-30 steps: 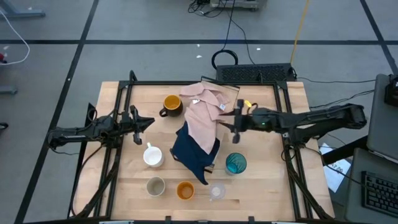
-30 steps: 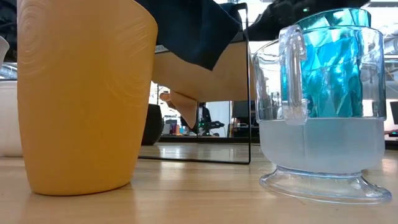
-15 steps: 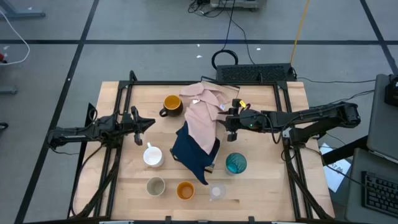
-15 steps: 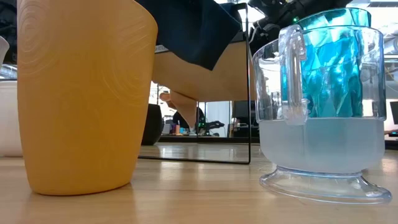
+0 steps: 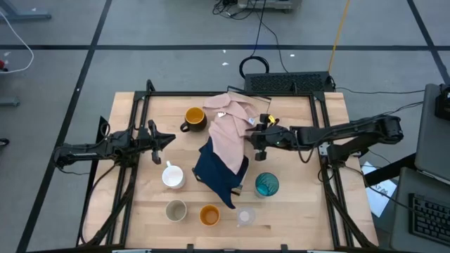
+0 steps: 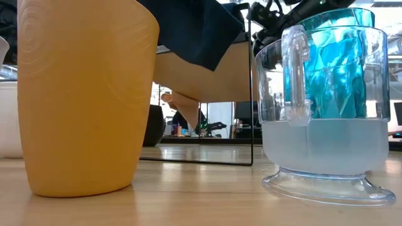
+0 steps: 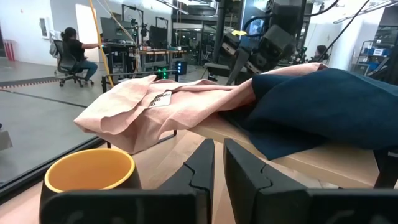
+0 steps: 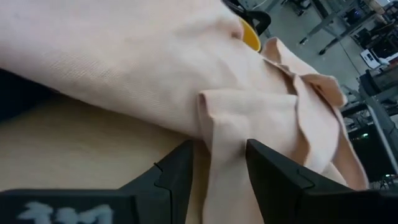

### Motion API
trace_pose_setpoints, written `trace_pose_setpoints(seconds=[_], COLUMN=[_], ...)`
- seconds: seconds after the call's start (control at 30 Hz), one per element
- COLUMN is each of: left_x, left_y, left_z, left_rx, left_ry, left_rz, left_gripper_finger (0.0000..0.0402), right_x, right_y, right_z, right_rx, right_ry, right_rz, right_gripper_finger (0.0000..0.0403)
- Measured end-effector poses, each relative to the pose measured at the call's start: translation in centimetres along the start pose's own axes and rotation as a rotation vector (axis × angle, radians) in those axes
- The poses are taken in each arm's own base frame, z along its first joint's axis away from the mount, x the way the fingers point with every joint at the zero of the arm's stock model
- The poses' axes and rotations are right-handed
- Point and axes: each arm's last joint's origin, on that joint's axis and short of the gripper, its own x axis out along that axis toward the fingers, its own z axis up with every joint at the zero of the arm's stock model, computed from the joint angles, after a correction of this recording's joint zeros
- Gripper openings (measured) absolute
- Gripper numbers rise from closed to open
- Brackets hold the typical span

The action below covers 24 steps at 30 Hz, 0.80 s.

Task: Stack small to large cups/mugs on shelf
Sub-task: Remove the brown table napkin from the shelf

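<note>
Cloth first, cups after

Shelf (image 7: 298,163) sits mid-tabletop (image 5: 302,211), mostly hidden under a pink cloth (image 5: 228,130) and a navy cloth (image 5: 218,172), so no cup can go on it yet. The step in hand looks like clearing that cover.

The right tool (image 5: 260,138) is at the pink cloth's near edge. In its wrist view its fingers stand apart with a raised fold of the cloth between them, not yet pinched. The left tool (image 5: 163,138) waits beside the shelf's other side, fingers almost together and grasping nothing.

To do this well, I would:
- Close on the fold itself, deep enough to catch more than one layer (a thin edge is likely to slip out).
- Keep the fingertips off the board, so that it is not dragged along.
- Lift before pulling, and draw the cloth away from the dark mug (image 5: 194,117), which stands just beside its far corner.
- Watch the navy cloth: the pink one overlaps it, and the two may come off together. That would be fine, provided the bundle is swung clear of the teal tumbler (image 5: 266,185) near the navy cloth's lower end.

The other cups stand toward the tabletop's front and left, apart from the cloths, and should be safe.
</note>
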Motion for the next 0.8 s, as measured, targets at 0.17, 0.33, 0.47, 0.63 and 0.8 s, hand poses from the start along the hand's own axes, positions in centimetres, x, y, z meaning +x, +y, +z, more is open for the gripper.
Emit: trace_pose_setpoints(seconds=[0.17,0.33,0.47,0.63,0.8], left_x=[0.00,0.00,0.00,0.00,0.00], left_y=[0.00,0.00,0.00,0.00,0.00], left_z=[0.00,0.00,0.00,0.00,-0.01], left_rx=[-0.004,-0.004,-0.003,-0.003,-0.003], left_ry=[0.000,0.000,0.000,0.000,0.001], left_rz=[-0.001,-0.001,-0.001,-0.001,-0.001], left_gripper_finger=[0.0037,0.0037,0.0037,0.0037,0.0037], right_x=[0.60,0.70,0.77,0.82,0.82], right_y=[0.03,-0.41,-0.67,-0.79,-0.83], right_z=[0.09,0.28,0.30,0.24,0.29], right_rx=[-0.007,-0.010,-0.003,-0.008,-0.037], right_ry=[-0.016,-0.041,-0.047,-0.044,-0.049], right_rz=[-0.012,-0.034,-0.045,-0.050,-0.055], right_gripper_finger=[0.0141,0.0141,0.0141,0.0114,0.0036])
